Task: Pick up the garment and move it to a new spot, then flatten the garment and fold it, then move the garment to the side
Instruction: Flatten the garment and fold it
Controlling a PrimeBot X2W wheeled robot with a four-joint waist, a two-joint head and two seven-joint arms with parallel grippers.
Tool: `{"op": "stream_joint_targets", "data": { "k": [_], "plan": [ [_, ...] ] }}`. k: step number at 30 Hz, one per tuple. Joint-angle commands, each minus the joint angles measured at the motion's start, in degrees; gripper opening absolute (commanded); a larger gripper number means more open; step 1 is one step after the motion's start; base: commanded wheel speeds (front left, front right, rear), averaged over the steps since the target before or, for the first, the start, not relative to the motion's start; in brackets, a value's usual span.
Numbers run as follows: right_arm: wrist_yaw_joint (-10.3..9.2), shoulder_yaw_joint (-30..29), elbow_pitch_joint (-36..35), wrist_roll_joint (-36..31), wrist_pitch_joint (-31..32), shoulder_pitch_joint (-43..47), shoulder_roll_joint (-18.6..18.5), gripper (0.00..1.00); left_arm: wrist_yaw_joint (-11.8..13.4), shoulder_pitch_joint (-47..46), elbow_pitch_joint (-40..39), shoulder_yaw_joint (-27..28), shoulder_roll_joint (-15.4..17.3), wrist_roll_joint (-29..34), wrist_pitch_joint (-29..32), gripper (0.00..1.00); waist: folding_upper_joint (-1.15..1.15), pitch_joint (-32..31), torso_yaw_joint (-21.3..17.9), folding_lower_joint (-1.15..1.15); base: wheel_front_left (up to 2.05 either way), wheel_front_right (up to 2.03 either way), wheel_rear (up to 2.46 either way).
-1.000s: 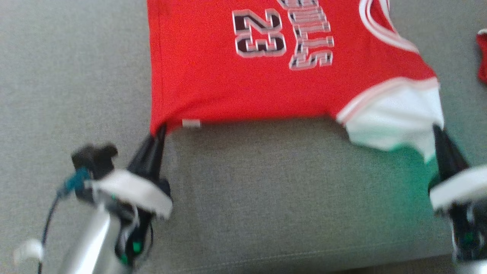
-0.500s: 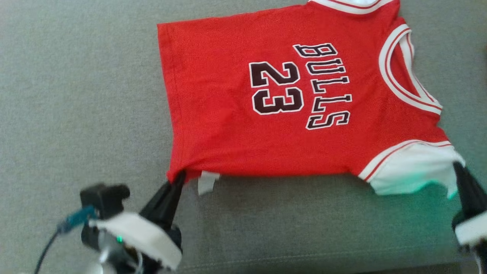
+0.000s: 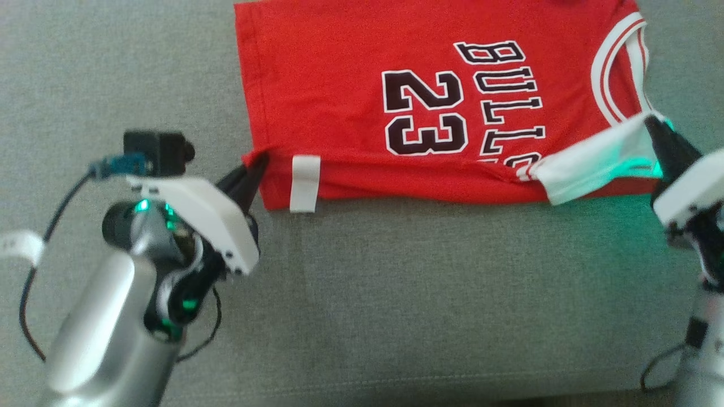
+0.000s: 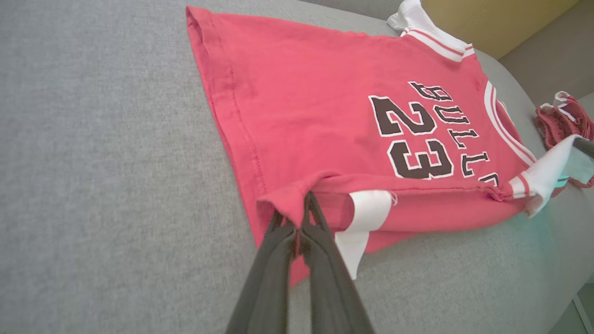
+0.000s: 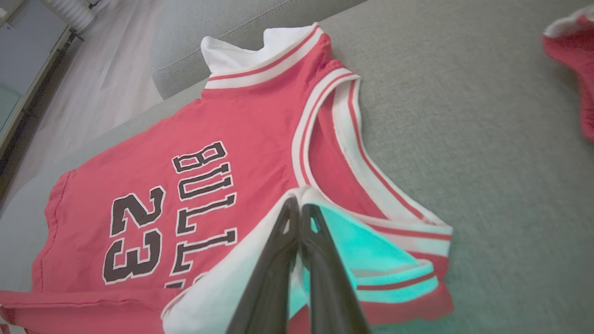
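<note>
The garment point(image 3: 362, 96) is a red jersey with white sleeves, printed "BULLS 23", lying on a grey cushion. Its near long edge is turned up and over the body. My left gripper point(image 3: 255, 165) is shut on the garment's hem corner, seen close in the left wrist view, where the dark fingers point(image 4: 297, 241) pinch red cloth point(image 4: 287, 199) beside a white label point(image 4: 366, 213). My right gripper point(image 3: 655, 125) is shut on the white sleeve point(image 3: 594, 164); in the right wrist view the fingers point(image 5: 297, 250) clamp the sleeve edge point(image 5: 297, 192) above the jersey point(image 5: 195, 153).
The grey cushion point(image 3: 396, 294) spreads around the garment, its front seam near the bottom of the head view. A second red and white cloth point(image 4: 564, 118) lies beyond the collar side. Past the cushion's far edge are pale floor point(image 5: 93, 83) and a yellow wall point(image 4: 492, 18).
Both grippers have carried the garment's near edge away from me, up over its body, so the hem corner and the white sleeve now overlie the red front. The head camera also shifted.
</note>
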Motion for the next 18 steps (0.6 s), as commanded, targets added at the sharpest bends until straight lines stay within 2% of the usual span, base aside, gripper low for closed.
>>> {"op": "stream_joint_targets", "data": {
  "k": [1,3,4,5,6,7,8,12,16,18],
  "plan": [
    [-0.04,1.2,-1.1,-0.8,1.0,-2.8,-0.5,0.0,-0.4,-3.4,-1.1,2.0,1.4,0.0,0.8,0.0,0.0,0.6,0.1,0.0,0.0,0.0,0.0],
    [-0.04,0.6,1.1,-2.0,1.8,-6.0,-0.5,0.0,-0.6,-5.8,0.6,1.6,1.4,-0.1,2.3,0.0,0.0,1.0,0.2,0.0,0.0,0.0,0.0],
    [-0.04,0.3,2.3,-2.5,2.0,-7.4,-0.5,0.0,-0.6,-6.7,1.4,1.6,1.2,-0.4,2.9,0.09,0.0,1.1,0.2,0.0,0.0,0.0,0.0],
    [-0.04,-0.4,3.6,-2.8,1.9,-8.8,-0.5,0.32,-0.5,-7.5,2.3,1.7,0.9,-0.8,3.5,0.22,0.0,1.2,0.2,0.0,0.0,0.0,0.0],
    [-0.04,-1.1,4.7,-2.6,1.3,-10.3,-0.5,1.0,-0.4,-8.1,3.3,1.7,0.6,-1.3,4.0,0.41,0.0,1.3,0.3,0.0,0.0,0.0,0.0],
    [-0.04,-2.1,6.1,-2.6,0.6,-11.6,-0.5,1.0,-0.6,-8.7,4.2,1.7,0.5,-1.5,4.4,0.95,0.0,1.4,0.2,0.0,0.0,0.0,0.0],
    [-0.04,-3.0,7.3,-2.7,-0.3,-12.8,-0.5,1.0,-0.7,-9.1,4.9,1.6,0.6,-1.4,4.5,1.0,0.0,1.4,0.2,0.0,0.0,0.0,0.0],
    [-0.04,-5.4,11.1,-1.1,-4.9,-15.6,-0.5,1.0,-0.6,-9.0,6.5,2.0,0.8,-1.5,3.8,1.0,0.0,1.1,-0.2,0.0,0.0,0.0,0.0],
    [-0.04,-3.2,10.3,-2.5,-5.7,-13.4,-0.8,1.0,-0.3,-6.7,5.5,2.5,1.5,-1.4,2.3,1.0,0.0,0.7,-0.6,0.0,0.0,0.0,0.0],
    [-0.04,-1.2,8.5,-3.5,-5.5,-11.1,-2.4,1.0,0.0,-4.8,4.6,2.6,2.0,-1.3,1.9,1.0,0.0,0.5,-0.9,0.0,0.0,0.0,0.0]
  ]
}}
